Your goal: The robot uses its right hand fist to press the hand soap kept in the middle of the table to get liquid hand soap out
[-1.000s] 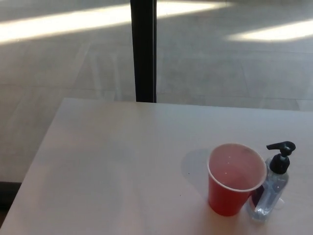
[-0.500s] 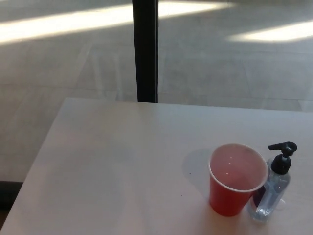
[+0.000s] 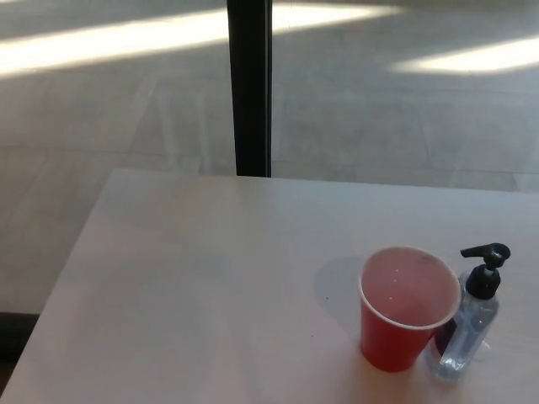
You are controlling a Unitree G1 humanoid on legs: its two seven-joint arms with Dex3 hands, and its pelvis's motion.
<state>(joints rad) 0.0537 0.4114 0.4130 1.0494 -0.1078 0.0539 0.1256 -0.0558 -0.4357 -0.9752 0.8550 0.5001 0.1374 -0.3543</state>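
Since one second ago the whole picture has shifted a little to the right, so I think my camera moved; the things on the bench (image 3: 185, 286) did not change their place to each other. Compared with half a second ago, I see almost no difference.

The hand soap bottle (image 3: 470, 324) stands upright in the lower right of the frame, close to the right edge. It is a clear bottle with a black pump head (image 3: 486, 263), and the spout of the pump points to the picture's left. Just beside it, on its left, stands a red cup (image 3: 407, 308), open at the top. The cup partly covers the lower left of the bottle, so I cannot tell if they touch.

The rest of the pale bench is plain white. Behind its far edge, a dark vertical post (image 3: 250, 84) rises in the upper middle, with grey floor (image 3: 101, 126) and bright light stripes around it.

No hand of the robot shows, so I cannot tell about the fingers.
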